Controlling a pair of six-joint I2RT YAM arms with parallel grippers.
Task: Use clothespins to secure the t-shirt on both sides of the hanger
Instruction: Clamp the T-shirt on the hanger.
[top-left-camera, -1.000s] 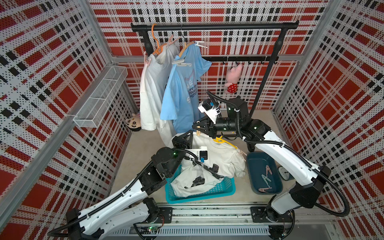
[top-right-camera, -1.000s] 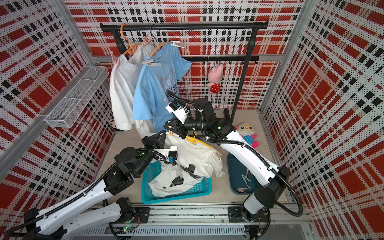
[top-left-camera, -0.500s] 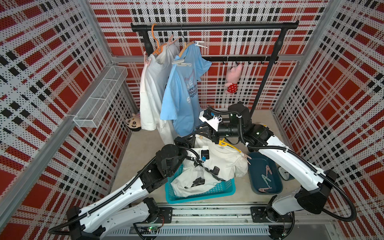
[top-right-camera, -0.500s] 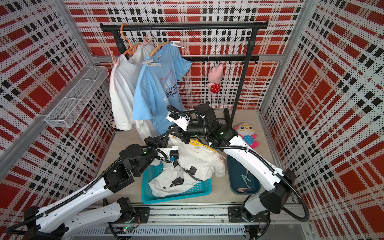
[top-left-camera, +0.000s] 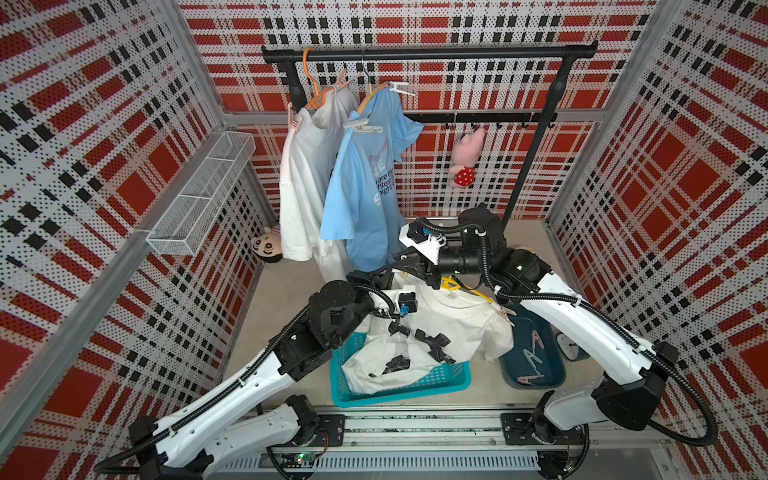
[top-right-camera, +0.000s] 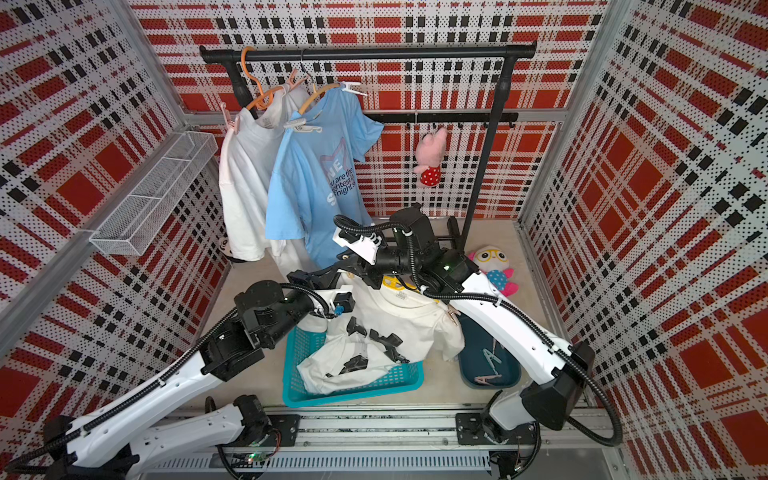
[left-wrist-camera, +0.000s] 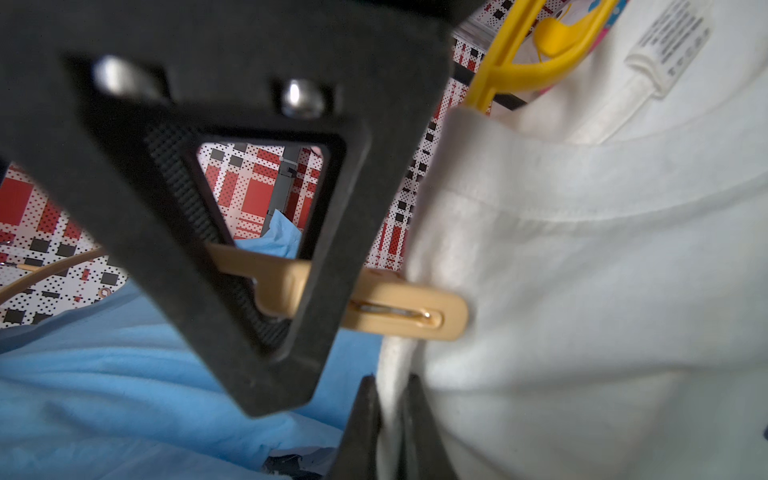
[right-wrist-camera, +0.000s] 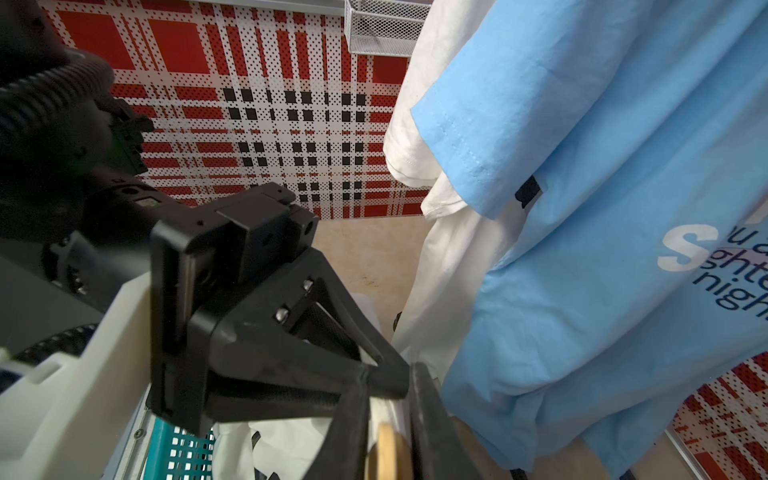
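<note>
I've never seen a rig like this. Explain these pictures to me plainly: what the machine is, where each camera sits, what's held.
Two robot arms stand at the front of a plaid-walled booth. Two pictures look down from overhead; the other two come from cameras on the arms' wrists. On the floor sit a blue basket and a dark tray of spare clothespins. The left hand pinches the white t-shirt, which is on a yellow hanger; the right hand holds a beige clothespin at the shirt's edge.

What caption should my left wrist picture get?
The right gripper holds a beige clothespin at the edge of the white t-shirt by the yellow hanger; the left gripper pinches the shirt.
</note>
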